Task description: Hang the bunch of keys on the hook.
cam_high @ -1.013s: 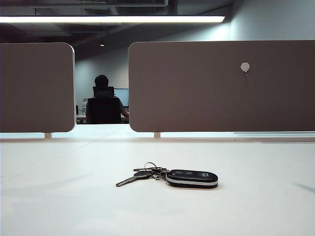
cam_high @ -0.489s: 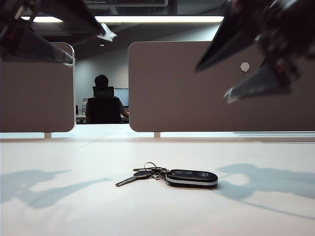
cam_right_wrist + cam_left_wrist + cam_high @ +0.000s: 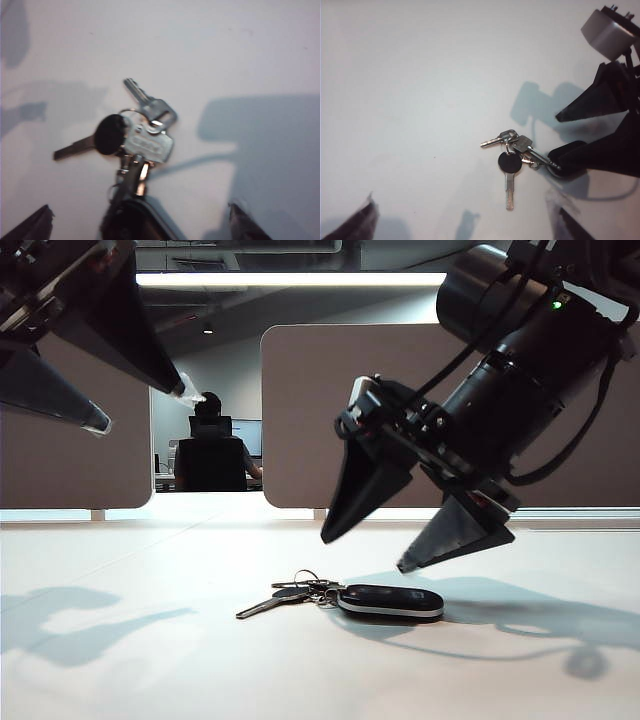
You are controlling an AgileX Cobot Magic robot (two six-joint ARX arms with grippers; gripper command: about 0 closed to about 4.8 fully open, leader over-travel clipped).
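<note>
Keys [image 3: 300,592] on a ring with a black fob [image 3: 392,602] lie flat on the white table [image 3: 130,660], a little right of the middle in the outside camera's picture. The silver keys spread out at about 9 o'clock from the fob. No tool is touching the bunch yet.

The right gripper [image 3: 368,550] hangs just over the fob, a bit toward 12 o'clock from it. Its two black fingers [image 3: 362,490] stand wide apart with nothing between them. The left gripper [image 3: 140,410] is high up at about 10 o'clock from the keys, well away. Its fingers are spread wide too and hold nothing.

The hook cannot be seen now. The right arm [image 3: 530,380] is in front of the brown wall panel [image 3: 300,410].

I think the bunch is light but floppy. The keys are hard metal, yet they swing loose on the ring and will dangle and jingle when lifted. The fob looks smooth and maybe a bit slippery, but it is the fattest, firmest part. Squeezing the fob by its long sides looks like the best hold. Then the ring can hang free below, ready to slip over a peg. Grabbing one thin key flat on the table would be hard.
</note>
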